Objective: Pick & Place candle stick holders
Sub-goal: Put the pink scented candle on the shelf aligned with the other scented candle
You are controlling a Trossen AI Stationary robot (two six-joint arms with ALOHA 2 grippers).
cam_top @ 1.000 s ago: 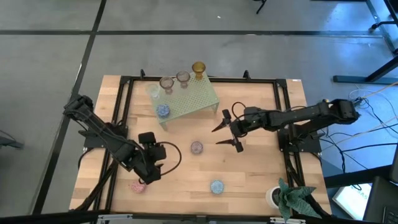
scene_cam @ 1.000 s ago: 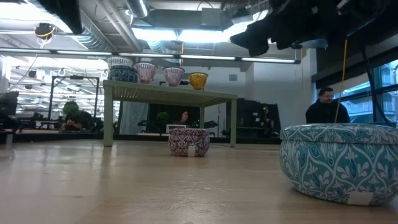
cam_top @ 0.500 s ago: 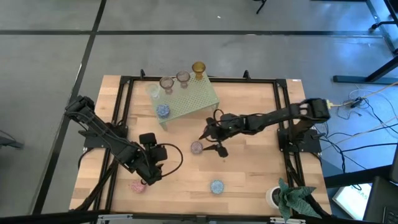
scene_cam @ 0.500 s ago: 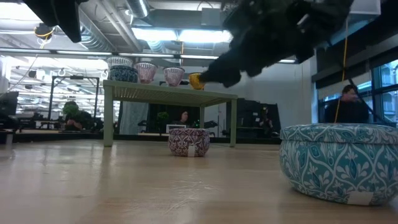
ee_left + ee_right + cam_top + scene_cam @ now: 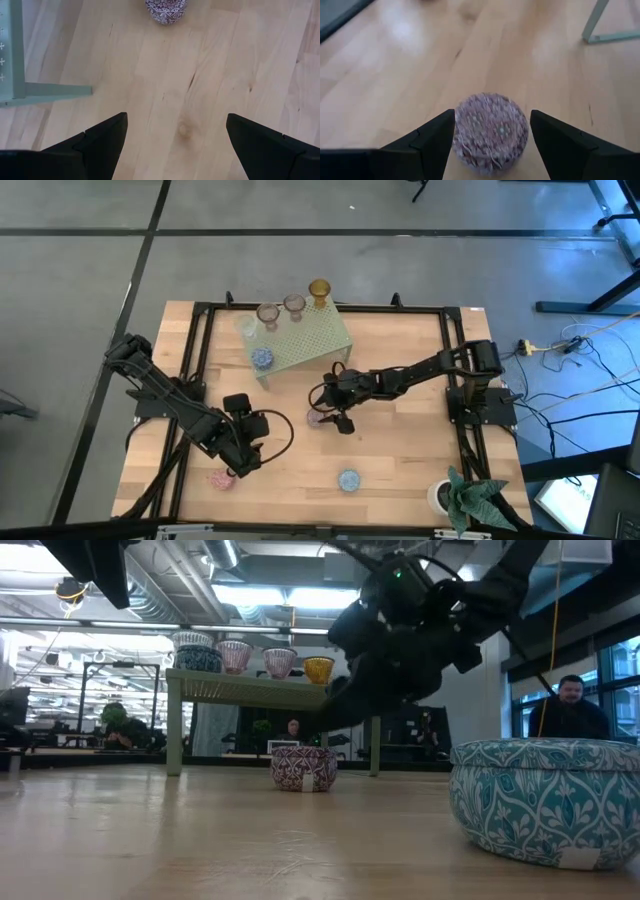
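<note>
A mauve patterned cup [image 5: 315, 418] stands on the table's middle; it also shows in the low view [image 5: 304, 767] and the right wrist view [image 5: 491, 131]. My right gripper [image 5: 326, 409] is open and low over it, one finger on either side [image 5: 432, 142], with no touch that I can see. My left gripper [image 5: 252, 428] is open and empty at the near left, above bare wood [image 5: 175, 135]. A pink cup [image 5: 220, 478] and a blue cup [image 5: 348, 479] stand near the front edge. Several cups, among them an amber one [image 5: 319, 288], stand on the green rack [image 5: 300, 340].
A white pot with a green plant [image 5: 447, 497] stands at the near right corner. The rack's leg [image 5: 594, 30] is close behind the right gripper. A black frame [image 5: 200, 315] runs along the table's edges. A person [image 5: 566, 710] is in the room beyond.
My right gripper has reached toward the table's left and gone down to the mauve cup, staying open; its fingers now stand on either side of the cup. The cup has kept its place.
</note>
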